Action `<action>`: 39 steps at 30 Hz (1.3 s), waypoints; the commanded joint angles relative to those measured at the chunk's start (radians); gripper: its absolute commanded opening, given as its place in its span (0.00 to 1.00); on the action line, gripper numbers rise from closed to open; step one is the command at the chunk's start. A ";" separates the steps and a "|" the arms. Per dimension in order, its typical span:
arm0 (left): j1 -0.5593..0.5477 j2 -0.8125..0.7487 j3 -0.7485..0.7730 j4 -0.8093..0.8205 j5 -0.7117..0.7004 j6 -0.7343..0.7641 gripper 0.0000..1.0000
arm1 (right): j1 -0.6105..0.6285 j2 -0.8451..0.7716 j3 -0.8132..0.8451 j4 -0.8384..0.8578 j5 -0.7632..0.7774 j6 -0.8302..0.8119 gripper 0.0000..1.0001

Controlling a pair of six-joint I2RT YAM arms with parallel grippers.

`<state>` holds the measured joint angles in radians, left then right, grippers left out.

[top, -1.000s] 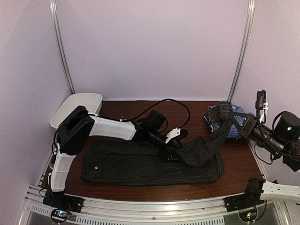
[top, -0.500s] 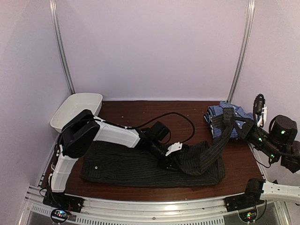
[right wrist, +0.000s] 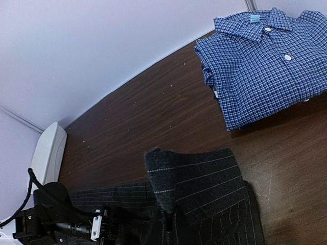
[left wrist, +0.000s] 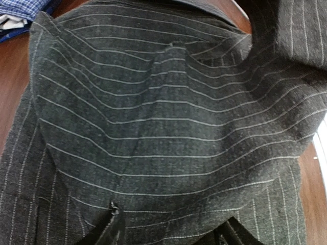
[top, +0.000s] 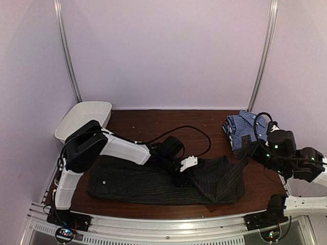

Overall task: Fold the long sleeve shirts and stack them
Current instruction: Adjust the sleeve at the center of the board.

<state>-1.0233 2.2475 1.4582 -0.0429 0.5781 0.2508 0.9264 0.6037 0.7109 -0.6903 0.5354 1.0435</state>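
Note:
The black pinstriped shirt [top: 138,182] lies spread along the table's front, and it fills the left wrist view [left wrist: 163,117]. My left gripper [top: 188,172] rests low on its middle, the two fingertips [left wrist: 110,224] apart on the cloth with nothing pinched between them. My right gripper [top: 253,149] is shut on the end of the shirt's sleeve [right wrist: 162,176], which it holds up well above the shirt's right end. The blue-and-white check shirt [top: 244,127] sits folded at the back right, also visible in the right wrist view [right wrist: 260,66].
A white oval tub [top: 84,118] stands at the back left corner. The left arm's black cable [top: 196,133] loops over the brown table [top: 148,122]. Walls close in the back and both sides.
My right gripper has come down and forward with the sleeve, but is still well above the table. The left gripper moved slightly forward along the shirt.

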 commanded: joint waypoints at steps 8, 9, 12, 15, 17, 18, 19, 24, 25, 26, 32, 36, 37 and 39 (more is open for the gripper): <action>0.006 -0.120 -0.097 0.119 0.005 -0.026 0.75 | 0.003 0.097 0.101 -0.192 0.320 0.076 0.00; 0.005 -0.130 -0.107 0.129 0.007 -0.030 0.75 | 0.000 0.108 0.106 -0.199 0.344 0.076 0.00; 0.006 -0.144 -0.118 0.149 -0.009 -0.050 0.73 | -0.016 0.138 0.111 -0.208 0.407 0.074 0.00; 0.005 -0.142 -0.115 0.166 -0.061 -0.082 0.72 | -0.054 0.167 0.109 -0.193 0.439 0.051 0.00; 0.007 -0.144 -0.118 0.178 -0.087 -0.099 0.72 | -0.081 0.182 0.101 -0.153 0.444 0.017 0.00; 0.006 -0.145 -0.121 0.186 -0.092 -0.107 0.72 | -0.097 0.187 0.095 -0.126 0.439 -0.005 0.00; 0.006 -0.146 -0.125 0.194 -0.098 -0.114 0.72 | -0.112 0.194 0.088 -0.087 0.433 -0.035 0.00; 0.005 -0.146 -0.137 0.218 -0.108 -0.142 0.73 | -0.231 0.279 0.050 0.096 0.346 -0.166 0.00; 0.005 -0.146 -0.137 0.219 -0.109 -0.144 0.73 | -0.254 0.297 0.045 0.130 0.329 -0.188 0.00; 0.005 -0.146 -0.137 0.221 -0.120 -0.151 0.73 | -0.272 0.315 0.042 0.160 0.311 -0.211 0.00; 0.005 -0.114 -0.103 0.215 -0.205 -0.219 0.65 | -0.364 0.440 0.049 0.281 0.230 -0.312 0.03; 0.005 -0.092 -0.093 0.225 -0.247 -0.299 0.57 | -0.418 0.526 0.059 0.337 0.151 -0.361 0.10; 0.006 -0.090 -0.095 0.232 -0.263 -0.324 0.56 | -0.431 0.547 0.061 0.349 0.137 -0.373 0.13; 0.006 -0.087 -0.102 0.244 -0.297 -0.373 0.55 | -0.458 0.588 0.074 0.360 0.098 -0.396 0.19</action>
<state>-1.0225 2.1395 1.3388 0.1356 0.3599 -0.0074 0.5140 1.1324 0.7597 -0.4038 0.7261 0.7277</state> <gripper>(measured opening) 0.555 0.139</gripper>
